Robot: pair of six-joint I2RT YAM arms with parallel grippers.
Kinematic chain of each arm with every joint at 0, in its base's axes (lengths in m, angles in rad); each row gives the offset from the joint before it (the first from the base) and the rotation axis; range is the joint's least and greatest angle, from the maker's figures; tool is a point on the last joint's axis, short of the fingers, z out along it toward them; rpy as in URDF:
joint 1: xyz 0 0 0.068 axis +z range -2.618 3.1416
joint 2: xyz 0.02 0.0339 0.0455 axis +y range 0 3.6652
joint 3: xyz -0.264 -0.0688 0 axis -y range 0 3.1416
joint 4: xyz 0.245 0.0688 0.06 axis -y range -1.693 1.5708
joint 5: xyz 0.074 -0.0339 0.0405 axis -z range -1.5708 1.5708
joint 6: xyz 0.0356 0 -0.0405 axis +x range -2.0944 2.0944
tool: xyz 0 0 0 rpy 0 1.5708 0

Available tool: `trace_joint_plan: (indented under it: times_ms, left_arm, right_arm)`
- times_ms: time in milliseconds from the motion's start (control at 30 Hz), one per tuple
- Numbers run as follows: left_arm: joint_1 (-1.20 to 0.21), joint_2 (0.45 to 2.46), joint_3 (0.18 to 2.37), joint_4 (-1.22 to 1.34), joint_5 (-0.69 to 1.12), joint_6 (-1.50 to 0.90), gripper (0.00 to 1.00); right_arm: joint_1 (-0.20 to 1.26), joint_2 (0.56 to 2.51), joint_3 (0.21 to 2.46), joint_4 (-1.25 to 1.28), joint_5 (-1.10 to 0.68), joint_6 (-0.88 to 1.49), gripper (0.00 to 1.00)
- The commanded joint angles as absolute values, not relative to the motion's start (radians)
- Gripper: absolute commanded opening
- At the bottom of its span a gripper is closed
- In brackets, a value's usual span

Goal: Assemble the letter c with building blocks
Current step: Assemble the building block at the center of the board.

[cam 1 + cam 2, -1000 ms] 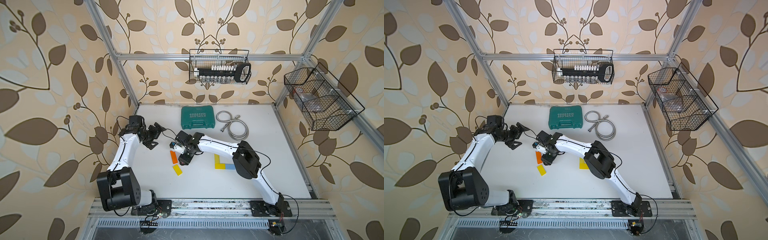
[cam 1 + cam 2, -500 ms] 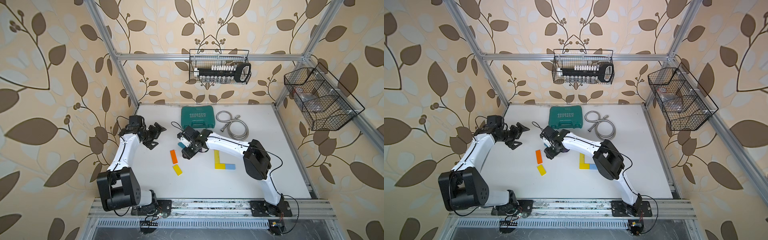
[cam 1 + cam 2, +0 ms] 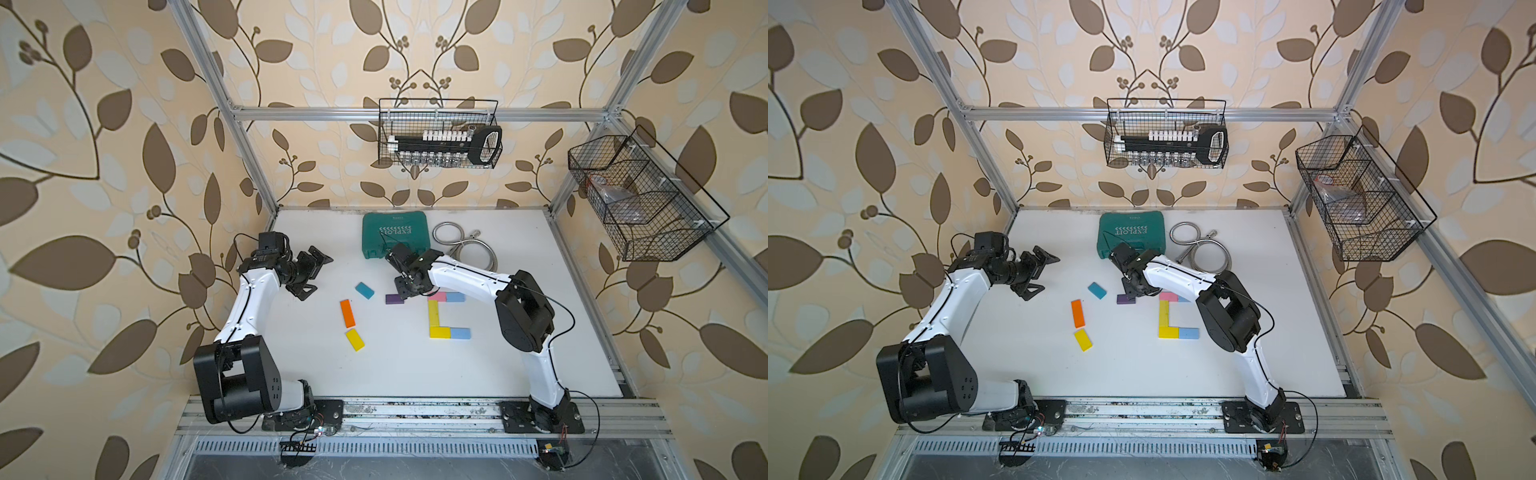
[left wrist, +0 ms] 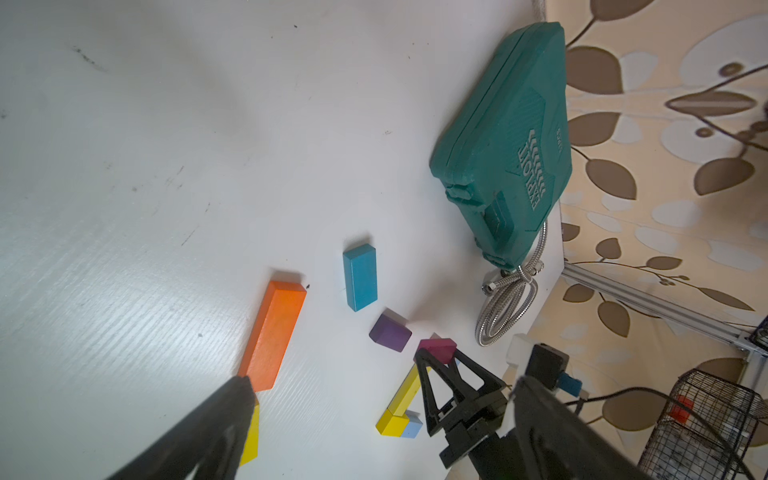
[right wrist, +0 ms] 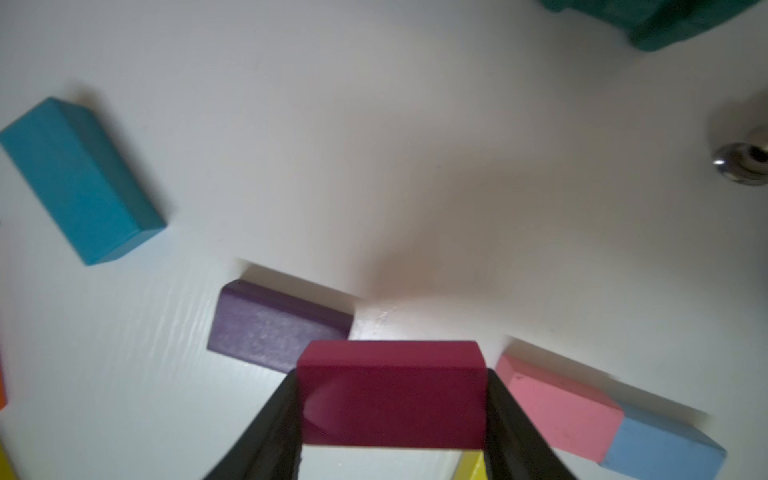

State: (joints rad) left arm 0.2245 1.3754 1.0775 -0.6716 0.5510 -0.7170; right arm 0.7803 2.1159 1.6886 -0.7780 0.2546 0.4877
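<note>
My right gripper [image 5: 392, 399] is shut on a magenta block [image 5: 390, 386], held just above the table. In both top views this gripper [image 3: 409, 286] hangs between a purple block [image 3: 394, 299] and a pink block [image 3: 440, 296]. The pink block joins a light blue one [image 3: 455, 297]. Below them a long yellow block [image 3: 433, 312], a short yellow block [image 3: 439, 331] and another light blue block [image 3: 460, 333] form an L. Teal [image 3: 364, 290], orange [image 3: 347, 313] and yellow [image 3: 355, 339] blocks lie loose to the left. My left gripper [image 3: 318, 277] is open and empty at the far left.
A green tool case [image 3: 394, 235] lies at the back of the table, just behind my right wrist. A coiled metal hose [image 3: 465, 245] lies beside it. Wire baskets hang on the back wall [image 3: 438, 139] and the right wall [image 3: 640, 199].
My right gripper has carried the magenta block rightward, from beside the orange block to the spot between the purple and pink blocks. The left arm has not moved.
</note>
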Motion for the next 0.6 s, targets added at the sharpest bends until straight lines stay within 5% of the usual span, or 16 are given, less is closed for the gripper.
trace_joint_plan:
  times_ms: [0,567]
  left_arm:
    - [0.232,1.339,1.072,-0.655,0.578,-0.724,0.99]
    - [0.233,1.342,1.067,-0.644,0.583,-0.73,0.99]
  right_arm:
    - [0.783,2.099,1.684,-0.816,0.374,0.553,0.3]
    - [0.791,2.174,1.724,-0.859,0.418,0.561,0.3]
